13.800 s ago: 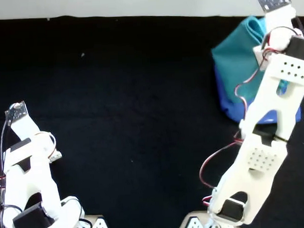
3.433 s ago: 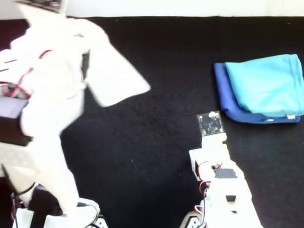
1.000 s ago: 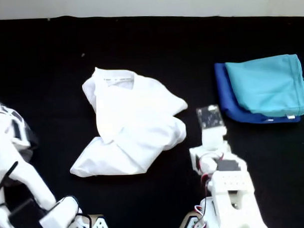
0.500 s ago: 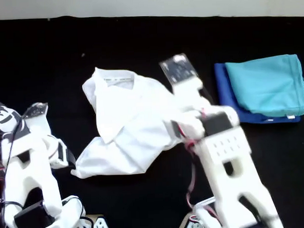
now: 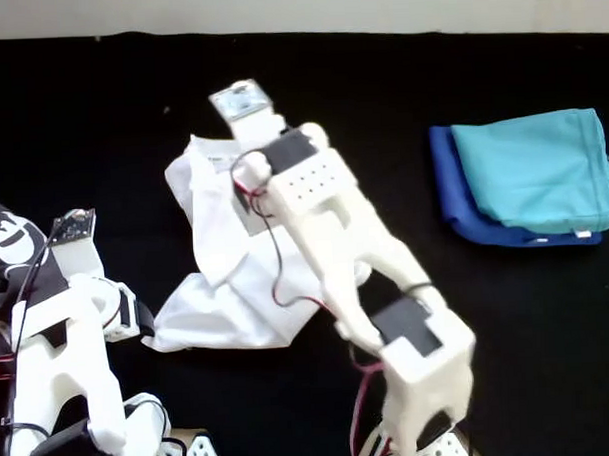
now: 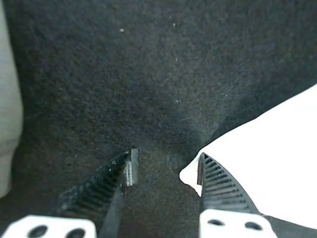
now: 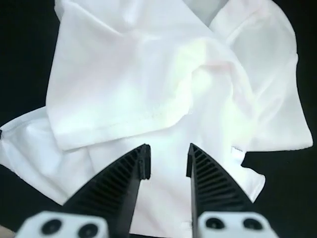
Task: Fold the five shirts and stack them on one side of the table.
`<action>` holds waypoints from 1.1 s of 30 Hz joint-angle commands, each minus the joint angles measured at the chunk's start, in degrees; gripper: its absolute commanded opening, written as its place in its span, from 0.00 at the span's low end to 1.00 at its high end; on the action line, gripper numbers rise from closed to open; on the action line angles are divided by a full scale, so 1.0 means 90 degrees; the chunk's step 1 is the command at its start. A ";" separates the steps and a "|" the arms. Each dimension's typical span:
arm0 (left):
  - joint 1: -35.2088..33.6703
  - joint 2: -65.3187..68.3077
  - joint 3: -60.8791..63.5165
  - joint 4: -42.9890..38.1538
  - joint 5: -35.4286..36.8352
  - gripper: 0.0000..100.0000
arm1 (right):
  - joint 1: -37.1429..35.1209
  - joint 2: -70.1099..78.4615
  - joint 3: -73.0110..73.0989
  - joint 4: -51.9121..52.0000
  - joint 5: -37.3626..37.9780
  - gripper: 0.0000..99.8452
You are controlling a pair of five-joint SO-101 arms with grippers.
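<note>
Left of the white shirt (image 5: pixel 212 306), at its corner, left gripper (image 6: pixel 166 166) sits low over the black table (image 5: pixel 100 115), jaws wide apart, holding nothing, one finger just beside the cloth edge. Over the white shirt's crumpled middle, right gripper (image 7: pixel 168 157) hangs with jaws a narrow gap apart, empty. Well right of the white shirt, folded teal shirt (image 5: pixel 538 170) lies on folded blue shirt (image 5: pixel 451 193).
</note>
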 commanded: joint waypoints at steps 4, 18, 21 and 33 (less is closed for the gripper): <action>0.0054 0.0015 0.0015 -0.0332 0.0225 0.20 | -0.0073 0.1421 -0.2017 0.0337 -0.0059 0.13; 0.0054 0.0024 0.0015 -0.0342 0.0274 0.20 | 0.0366 0.3121 -0.4332 0.1109 -0.0049 0.02; 0.0054 0.0024 0.0015 -0.0342 0.0274 0.20 | 0.0874 0.3131 -0.5133 0.1314 -0.0049 0.01; 0.0054 0.0024 0.0015 -0.0342 0.0274 0.20 | 0.2379 0.3160 -0.6256 0.1734 0.1241 0.01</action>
